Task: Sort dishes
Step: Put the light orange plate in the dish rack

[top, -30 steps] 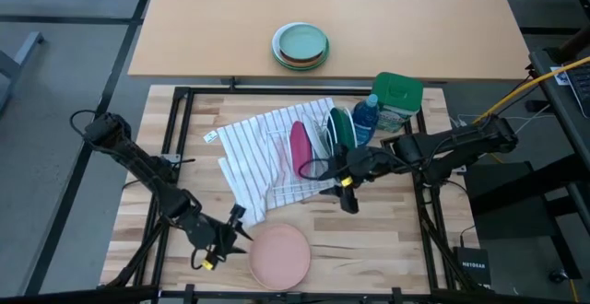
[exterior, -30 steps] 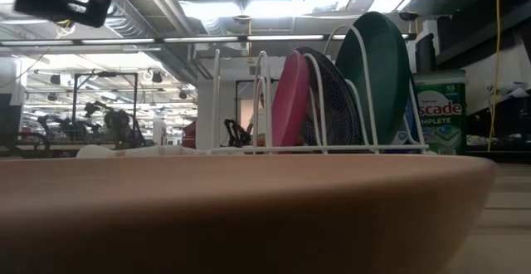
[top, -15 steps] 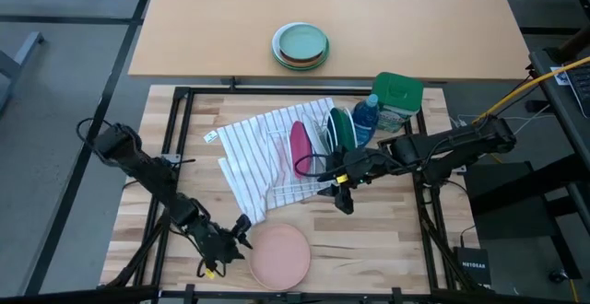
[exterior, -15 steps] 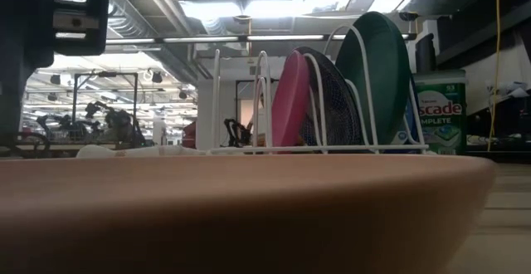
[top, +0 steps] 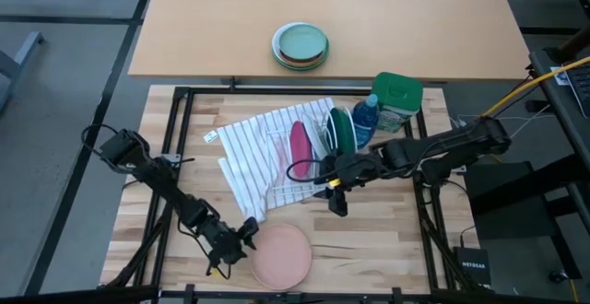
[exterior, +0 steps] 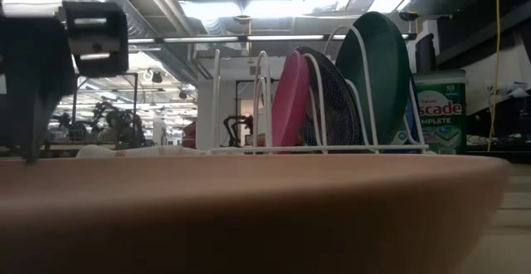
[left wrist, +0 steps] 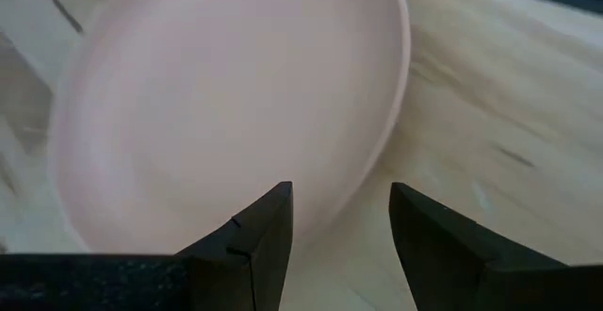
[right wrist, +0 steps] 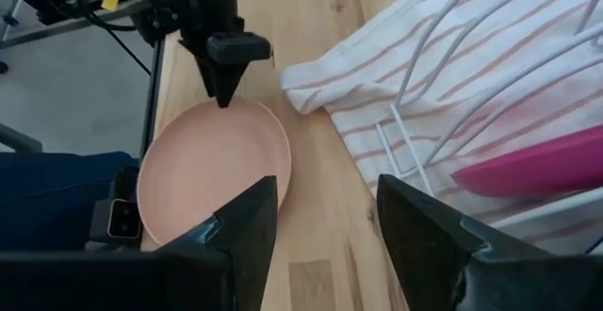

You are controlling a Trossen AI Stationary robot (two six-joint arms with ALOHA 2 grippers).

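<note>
Salmon-pink plate [top: 280,255] | flat, just beside left tool [top: 247,239] | tool spread, empty

Bare wood lies open between the pink plate [top: 280,255] and the rack [top: 318,147]. The striped towel [top: 258,152] covers the table's middle. Left gripper [top: 247,237] crowds the plate's left rim; right gripper [top: 337,204] hangs over the gap.

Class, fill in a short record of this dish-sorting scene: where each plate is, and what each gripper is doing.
salmon-pink plate: flat on the table, near front edge
magenta plate: upright in the wire rack
dark green plate: upright in the same rack
left gripper: open, at the salmon-pink plate's rim
right gripper: open, above the table beside the rack
striped towel: under the rack
</note>
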